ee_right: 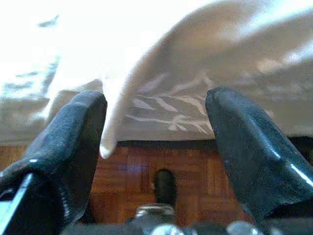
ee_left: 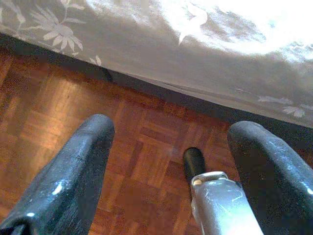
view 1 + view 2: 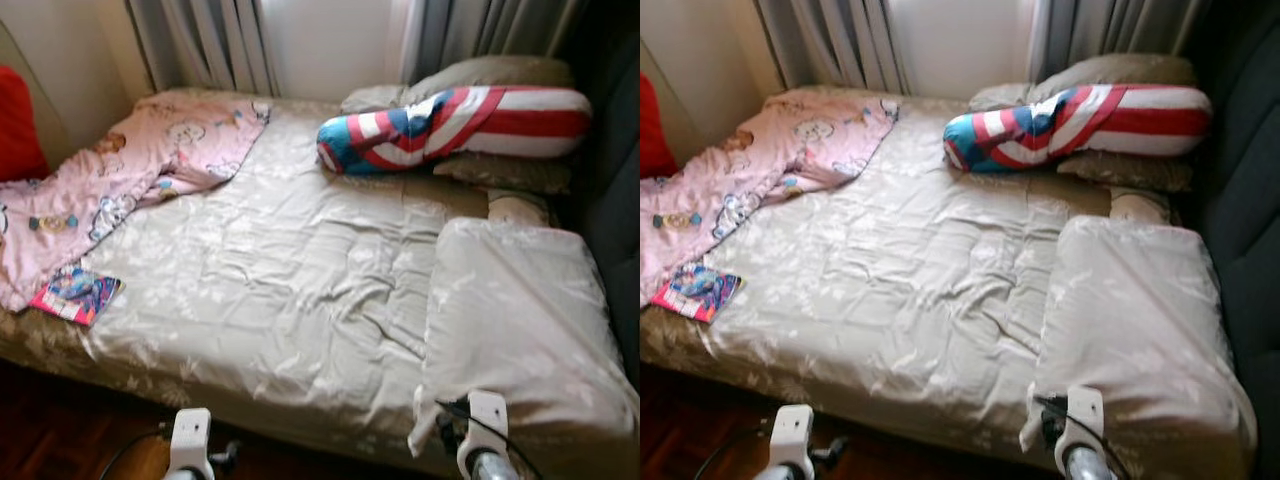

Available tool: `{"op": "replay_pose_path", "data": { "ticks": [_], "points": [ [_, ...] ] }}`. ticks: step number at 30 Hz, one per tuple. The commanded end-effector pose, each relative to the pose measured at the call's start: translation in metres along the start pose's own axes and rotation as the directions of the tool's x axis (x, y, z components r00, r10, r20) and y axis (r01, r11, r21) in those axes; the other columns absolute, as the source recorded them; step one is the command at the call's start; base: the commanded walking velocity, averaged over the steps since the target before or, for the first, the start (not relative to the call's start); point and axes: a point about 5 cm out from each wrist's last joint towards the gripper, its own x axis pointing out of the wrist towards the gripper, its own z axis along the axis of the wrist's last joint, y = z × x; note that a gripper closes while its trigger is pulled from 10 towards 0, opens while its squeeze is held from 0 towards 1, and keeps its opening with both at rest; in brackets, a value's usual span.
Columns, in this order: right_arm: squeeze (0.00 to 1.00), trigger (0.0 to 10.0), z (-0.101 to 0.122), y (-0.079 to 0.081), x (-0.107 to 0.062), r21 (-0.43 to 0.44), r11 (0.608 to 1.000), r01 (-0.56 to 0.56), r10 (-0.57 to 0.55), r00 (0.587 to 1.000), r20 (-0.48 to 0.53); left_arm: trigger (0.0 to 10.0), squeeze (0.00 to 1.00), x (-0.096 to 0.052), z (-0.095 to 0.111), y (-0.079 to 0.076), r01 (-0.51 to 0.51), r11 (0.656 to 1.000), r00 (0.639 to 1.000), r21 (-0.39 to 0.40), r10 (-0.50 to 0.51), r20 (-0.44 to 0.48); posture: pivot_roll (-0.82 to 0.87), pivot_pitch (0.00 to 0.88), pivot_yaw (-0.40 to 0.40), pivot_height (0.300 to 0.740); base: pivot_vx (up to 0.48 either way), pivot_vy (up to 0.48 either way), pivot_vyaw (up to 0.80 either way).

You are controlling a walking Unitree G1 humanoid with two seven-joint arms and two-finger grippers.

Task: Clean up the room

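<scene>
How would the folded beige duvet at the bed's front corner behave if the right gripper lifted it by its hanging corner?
The folded duvet looks soft and puffy, so it would likely sag and unfold rather than rise as one piece. Its sheen suggests slippery fabric that may slide between the open right gripper fingers. Probably light for its bulk.

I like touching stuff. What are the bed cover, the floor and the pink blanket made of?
The bed cover looks like silky, shiny fabric: it gleams and has woven flowers. The floor looks like glossy wood parquet, laid in little blocks. The pink blanket seems to be soft matte cloth with cartoon prints.
</scene>
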Motion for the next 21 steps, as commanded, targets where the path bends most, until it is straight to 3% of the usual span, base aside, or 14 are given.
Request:
{"op": "replay_pose_path", "data": {
  "ticks": [1, 21],
  "points": [
    [0.00, 10.0, -0.0038, -0.0053, -0.0012, 0.010, 1.000, 0.018, -0.018, 1.000, -0.014, 10.0, 0.00, -0.0016, -0.0065, 0.0009, -0.006, 1.000, 1.000, -0.014, 0.005, -0.023, -0.06, 0.035, 0.045, 0.740, 0.000, 0.292, 0.00],
    [0.00, 10.0, -0.0059, -0.0015, -0.0018, 0.036, 0.999, 0.015, -0.014, 1.000, -0.016, 10.0, 0.00, -0.0015, -0.0032, 0.0050, -0.012, 1.000, 1.000, -0.008, 0.011, -0.015, -0.06, 0.036, 0.058, 0.740, 0.000, 0.292, 0.00]
  ]
}}
